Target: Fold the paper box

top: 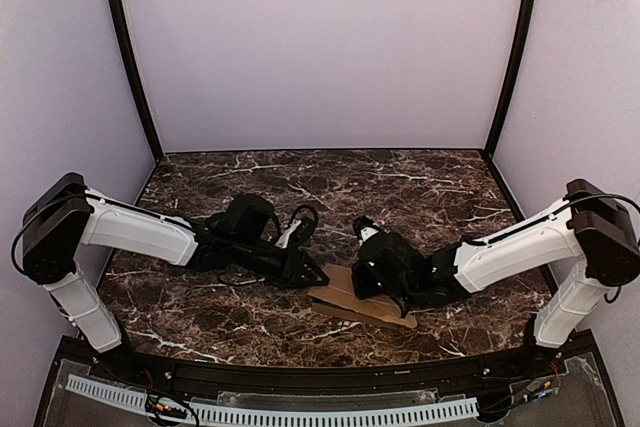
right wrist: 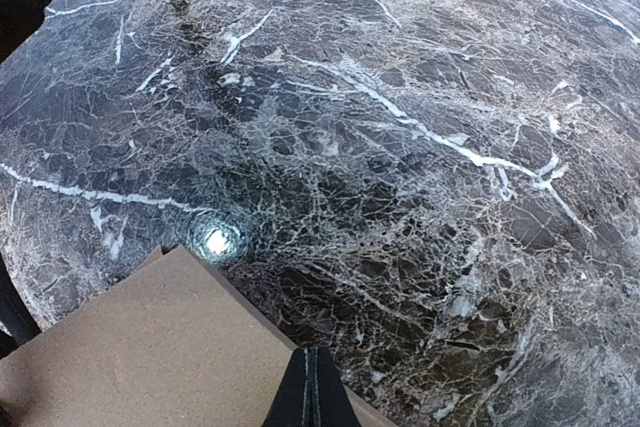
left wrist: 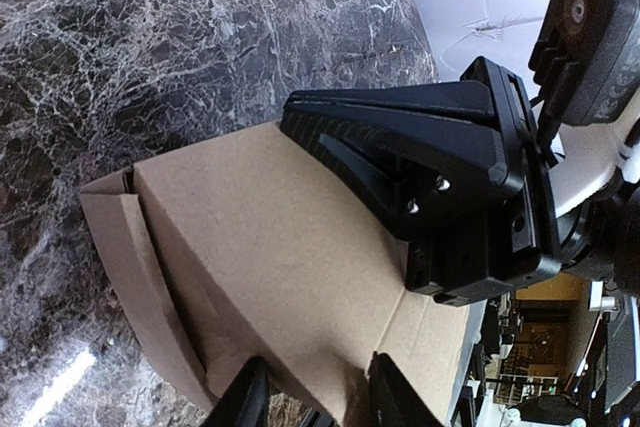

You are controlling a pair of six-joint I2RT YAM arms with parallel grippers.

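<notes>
The paper box (top: 352, 302) is plain brown cardboard, lying partly folded on the marble table (top: 250, 187) near its front edge, between my two arms. My left gripper (left wrist: 320, 399) comes in from the left, and its fingers (left wrist: 245, 397) stand apart over the near edge of the paper box (left wrist: 270, 237). A loose flap (left wrist: 130, 247) hangs off the carton's left end. My right gripper (right wrist: 312, 397) is shut, its tips resting on the edge of the top panel (right wrist: 150, 347). That same gripper shows as a black wedge (left wrist: 400, 157) lying on the cardboard.
Dark marble (right wrist: 400, 147) stretches away behind the box. Pale walls (top: 320, 37) with black corner posts (top: 130, 57) close in the back and sides. A black rail and a white slotted strip (top: 300, 412) run along the near edge.
</notes>
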